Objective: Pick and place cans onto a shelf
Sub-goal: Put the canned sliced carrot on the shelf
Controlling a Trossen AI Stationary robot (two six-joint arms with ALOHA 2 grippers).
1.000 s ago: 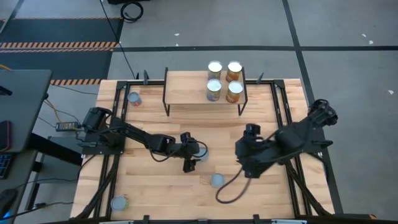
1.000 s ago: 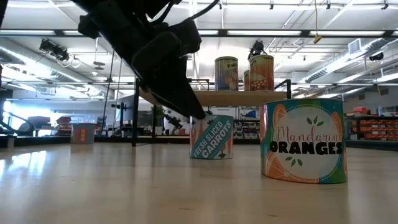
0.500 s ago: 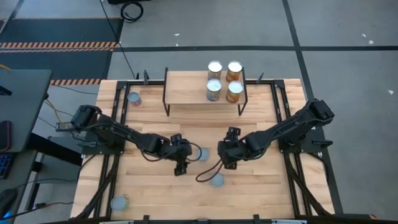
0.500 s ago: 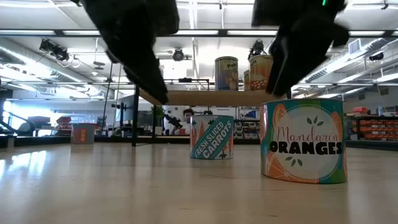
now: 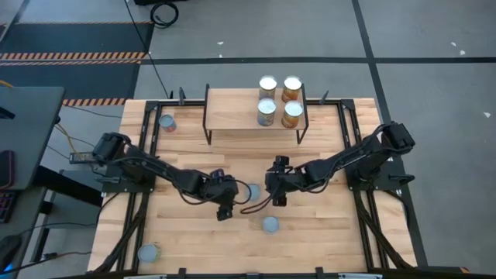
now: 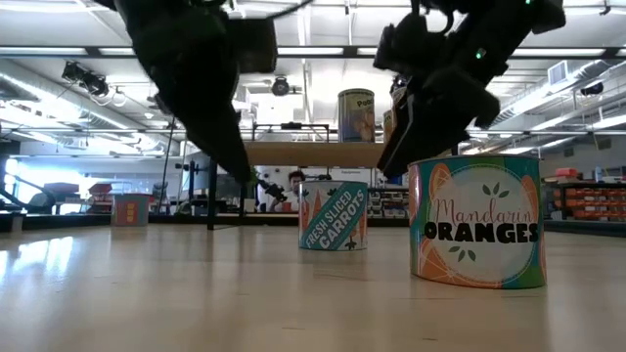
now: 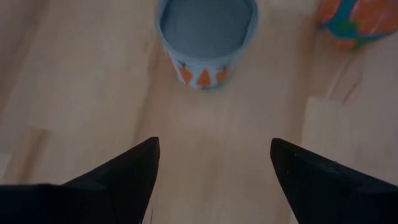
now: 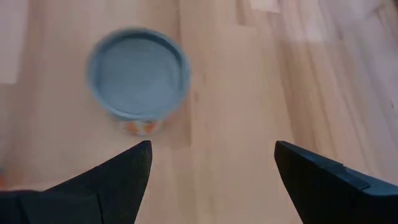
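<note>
Both grippers hang low over the middle of the table [image 5: 178,240] with fingers spread wide and nothing between them. On the high view the left gripper [image 5: 225,203] sits at about 9 o'clock from the carrots can [image 5: 250,191], and the right gripper [image 5: 277,191] at about 3 o'clock from it, so the two flank the same tin from opposite sides without touching it. Each wrist view shows that can [image 7: 206,38] ahead of its own open fingers [image 7: 121,174], clear of them; the right wrist view sees its grey lid [image 8: 138,70] almost from above. The low view confirms the can [image 6: 333,215] upright on the tabletop. A mandarin oranges can [image 5: 270,225] stands near it at roughly 5 o'clock, also upright. The shelf [image 5: 232,116] at 12 o'clock carries four cans [image 5: 279,99] packed at its right end, which leaves the left part free for further tins. Two more cans stand apart, one at the far left edge [image 5: 167,122] and one at the near left corner [image 5: 147,252]. Judgement: the wide opening suits a grasp on the carrots can, but which arm will take it cannot be told; both closing at once would risk a collision.
</note>
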